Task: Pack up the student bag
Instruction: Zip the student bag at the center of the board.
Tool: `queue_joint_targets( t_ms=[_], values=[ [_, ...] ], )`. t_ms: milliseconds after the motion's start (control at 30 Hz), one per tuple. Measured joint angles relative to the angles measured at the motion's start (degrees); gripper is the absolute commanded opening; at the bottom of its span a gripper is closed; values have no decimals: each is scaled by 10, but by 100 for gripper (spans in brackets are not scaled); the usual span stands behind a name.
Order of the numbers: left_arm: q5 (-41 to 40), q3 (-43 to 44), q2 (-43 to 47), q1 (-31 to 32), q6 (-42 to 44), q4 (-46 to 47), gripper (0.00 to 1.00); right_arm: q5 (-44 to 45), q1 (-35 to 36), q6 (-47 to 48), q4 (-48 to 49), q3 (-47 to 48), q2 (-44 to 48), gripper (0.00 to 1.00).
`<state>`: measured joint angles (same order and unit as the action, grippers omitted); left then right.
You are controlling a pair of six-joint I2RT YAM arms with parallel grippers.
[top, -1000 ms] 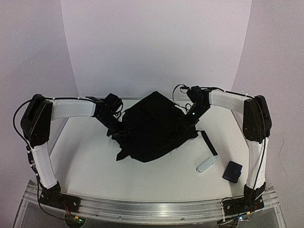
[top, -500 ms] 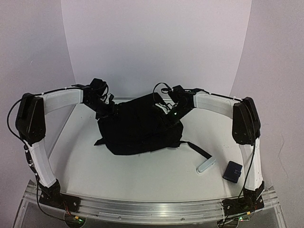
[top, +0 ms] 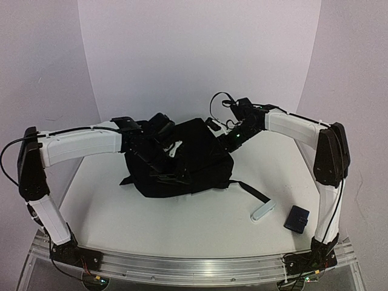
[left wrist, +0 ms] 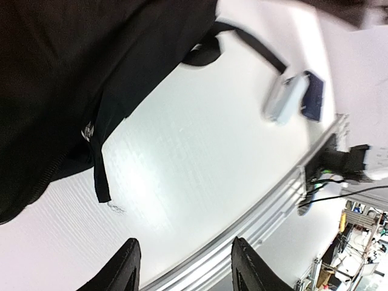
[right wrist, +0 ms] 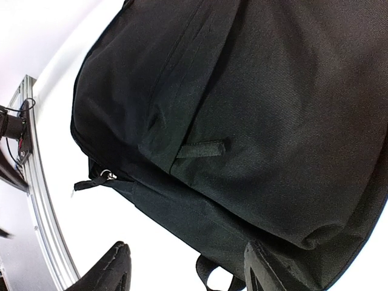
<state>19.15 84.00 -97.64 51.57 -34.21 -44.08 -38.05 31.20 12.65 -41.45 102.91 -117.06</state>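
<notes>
White table (top: 121, 212), pale curved backdrop behind it. At the table's middle, toward the back, the black bag (top: 194, 163) sits slumped, one strap (top: 250, 191) trailing off to the right. Over its left side hangs the left gripper (left wrist: 185, 245), fingers apart and holding nothing. At its far right corner hovers the right gripper (right wrist: 185, 248), fingers also spread. Near the right front a white bar (top: 262, 210) and a blue pouch (top: 297, 218) lie just beside each other.

The backpack (top: 188, 160) sits in the middle of the table (top: 121, 212), toward the back, and leaves a straight pass clear across the front. In front of it, toward my left, the surface lies open. On my right a strap (top: 251, 191) trails off the bag toward a white block (top: 262, 210) and a blue pouch (top: 297, 218), crowding that near corner.
</notes>
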Motion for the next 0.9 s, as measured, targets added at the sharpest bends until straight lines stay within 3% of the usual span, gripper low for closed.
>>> queue_joint_targets(
  t_ms=[233,467,567,800,900],
  values=[
    [-34,6,-86,8,-38,-47,52,6,1,2,0,-1,0,63],
    [-63,70,-134,8,-54,-70,48,7,1,2,0,-1,-1,64],
    [-66,95,-157,8,-55,-64,40,8,1,2,-1,-1,-2,65],
    [-74,99,-172,7,-61,-64,2,25,3,32,10,-16,-2,73],
    [-79,93,-170,2,-68,-61,0,49,8,61,33,-48,-2,77]
  ],
)
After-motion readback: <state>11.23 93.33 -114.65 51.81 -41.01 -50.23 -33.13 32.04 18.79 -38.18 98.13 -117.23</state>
